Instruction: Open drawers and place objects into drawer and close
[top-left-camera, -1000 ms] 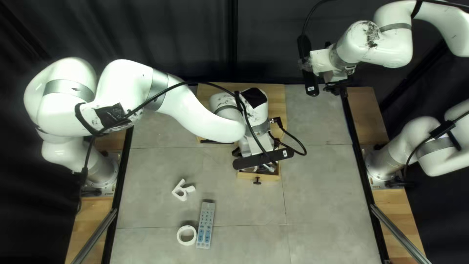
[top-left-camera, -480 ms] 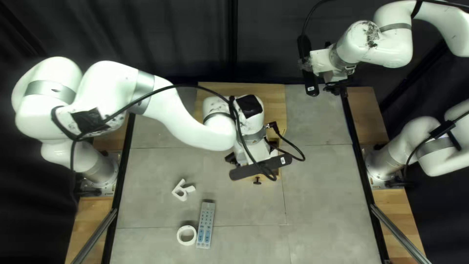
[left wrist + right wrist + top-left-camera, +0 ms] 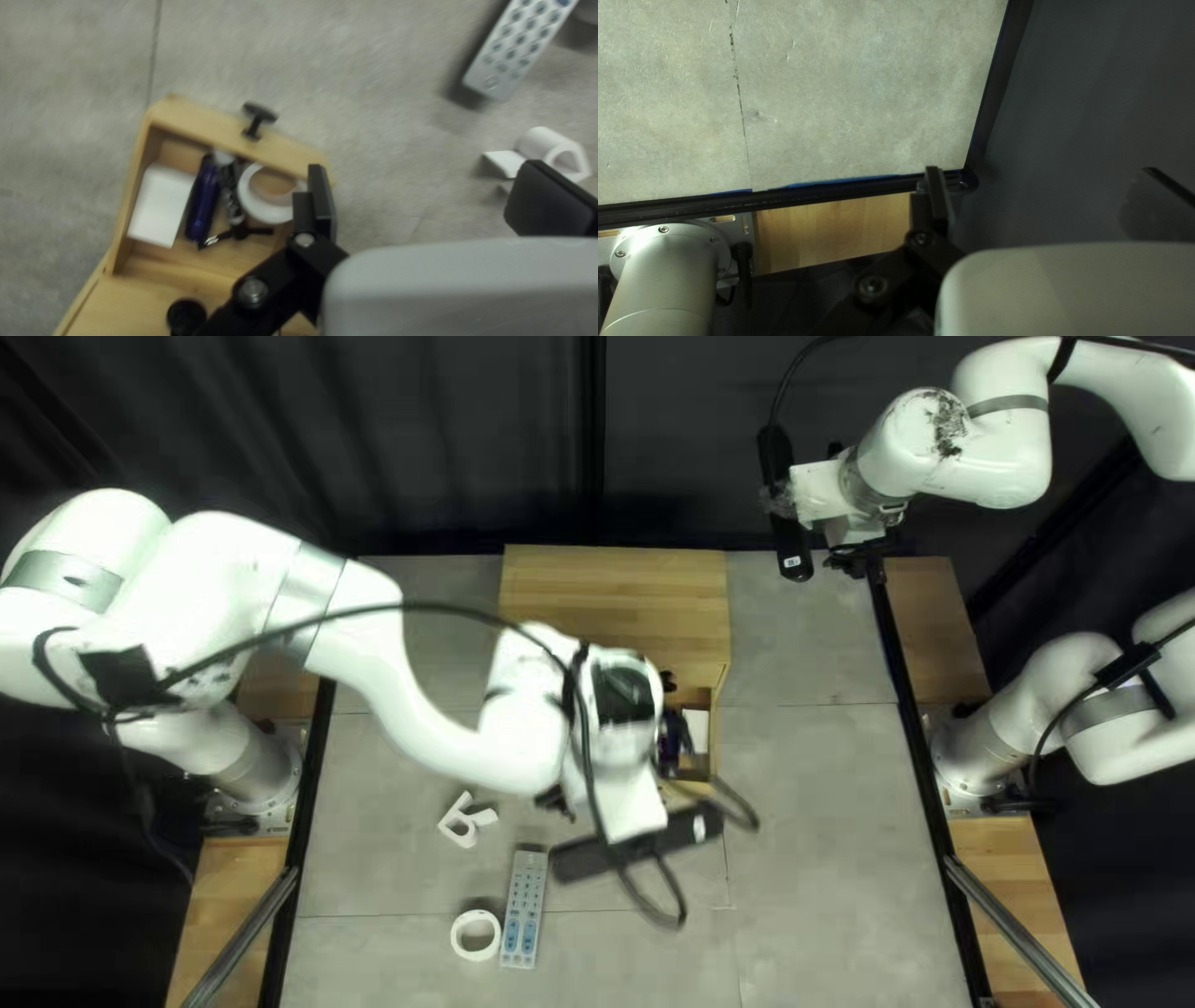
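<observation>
Wooden drawer [image 3: 218, 264], 1, open from its wooden cabinet [image 3: 613, 597], black knob [image 3: 258, 114] on its front.

Contents, 5, seen in the left wrist view: white box [image 3: 159, 205] along a side wall; blue cylinder [image 3: 203, 200] beside it; patterned marker [image 3: 230, 194]; white tape roll [image 3: 268, 214] next to the marker; thin black item [image 3: 256, 231] at the marker's end.

On the table [image 3: 822, 834], 3 pieces: grey remote control [image 3: 524, 911]; white ring [image 3: 459, 936], just beside the remote's lower end in the top left view; white letter R [image 3: 463, 838], farther up that view.

Left tool [image 3: 632, 812], 1: above the table, near the drawer front, fingers apart. Right tool [image 3: 837, 510], 1: raised near the table's far right corner, fingers apart.
</observation>
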Available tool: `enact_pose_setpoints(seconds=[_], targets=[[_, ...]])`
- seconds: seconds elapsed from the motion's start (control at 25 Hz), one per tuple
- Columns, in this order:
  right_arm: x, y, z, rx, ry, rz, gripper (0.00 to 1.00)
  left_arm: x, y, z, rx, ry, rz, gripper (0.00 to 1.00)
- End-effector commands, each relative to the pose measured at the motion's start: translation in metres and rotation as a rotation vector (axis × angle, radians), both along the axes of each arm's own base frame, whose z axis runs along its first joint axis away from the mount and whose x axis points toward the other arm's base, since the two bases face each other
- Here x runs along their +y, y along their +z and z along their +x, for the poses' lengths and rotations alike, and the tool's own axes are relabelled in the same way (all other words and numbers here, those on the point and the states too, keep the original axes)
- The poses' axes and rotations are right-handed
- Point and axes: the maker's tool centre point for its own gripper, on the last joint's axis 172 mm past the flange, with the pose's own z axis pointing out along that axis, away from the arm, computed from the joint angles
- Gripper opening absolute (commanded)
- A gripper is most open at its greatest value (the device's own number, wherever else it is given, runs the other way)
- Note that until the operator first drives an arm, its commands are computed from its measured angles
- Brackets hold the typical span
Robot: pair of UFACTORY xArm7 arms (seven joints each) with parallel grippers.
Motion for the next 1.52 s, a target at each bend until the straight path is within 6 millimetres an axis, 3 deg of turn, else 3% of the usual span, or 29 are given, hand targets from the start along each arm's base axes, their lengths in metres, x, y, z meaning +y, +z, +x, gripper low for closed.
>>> enact_pose_setpoints(seconds=[0.04,0.2,0.4,0.6,0.72,0.92,1.12,1.36,1.52], targets=[[0.000,0.000,0.000,0.000,0.000,0.000,1.00,-0.030,-0.002,-0.023,0.021,-0.091,0.023,1.00],[0.000,0.000,0.000,0.000,0.000,0.000,1.00,-0.058,-0.011,-0.040,0.044,-0.065,0.021,1.00],[0.000,0.000,0.000,0.000,0.000,0.000,1.00,-0.084,-0.035,-0.071,0.094,0.146,0.014,1.00],[0.000,0.000,0.000,0.000,0.000,0.000,1.00,-0.129,-0.026,-0.116,0.096,0.290,0.027,1.00],[0.000,0.000,0.000,0.000,0.000,0.000,1.00,-0.149,-0.032,-0.135,0.081,0.327,0.029,1.00],[0.000,0.000,0.000,0.000,0.000,0.000,1.00,-0.183,-0.044,-0.160,0.102,0.403,0.031,1.00],[0.000,0.000,0.000,0.000,0.000,0.000,1.00,-0.215,-0.038,-0.187,0.122,0.456,0.042,1.00],[0.000,0.000,0.000,0.000,0.000,0.000,1.00,-0.239,-0.035,-0.221,0.087,0.446,0.044,1.00],[0.000,0.000,0.000,0.000,0.000,0.000,1.00,-0.240,-0.035,-0.223,0.081,0.440,0.043,1.00]])
